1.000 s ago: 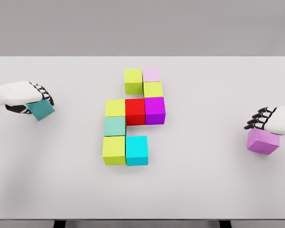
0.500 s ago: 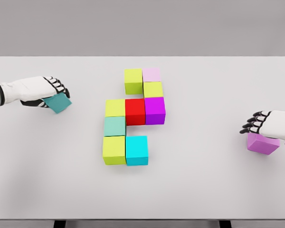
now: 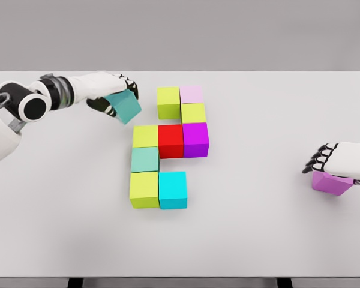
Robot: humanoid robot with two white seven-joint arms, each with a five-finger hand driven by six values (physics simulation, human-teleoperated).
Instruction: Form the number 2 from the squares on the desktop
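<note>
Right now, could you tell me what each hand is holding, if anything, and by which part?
The left hand grips the teal cube by its upper sides, tilted. The right hand rests over the top of the purple cube; whether it grips cannot be told.

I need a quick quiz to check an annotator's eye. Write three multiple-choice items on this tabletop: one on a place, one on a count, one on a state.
1. Where is the teal cube?
A. Flat on the table by the cyan cube
B. In the left hand, just left of the top row's yellow-green cube
C. Under the right hand

2. How many cubes form the joined cluster at the table's middle?
A. Six
B. Nine
C. Eleven

3. What is the right hand doing?
A. Resting on the purple cube at the table's right
B. Holding a red cube above the cluster
C. Lying open on bare table

Answers: 
1 B, the left hand grips it tilted, beside the top yellow-green cube. 
2 B, nine cubes touch in three rows joined by two links. 
3 A, its fingers curl over the purple cube.
</note>
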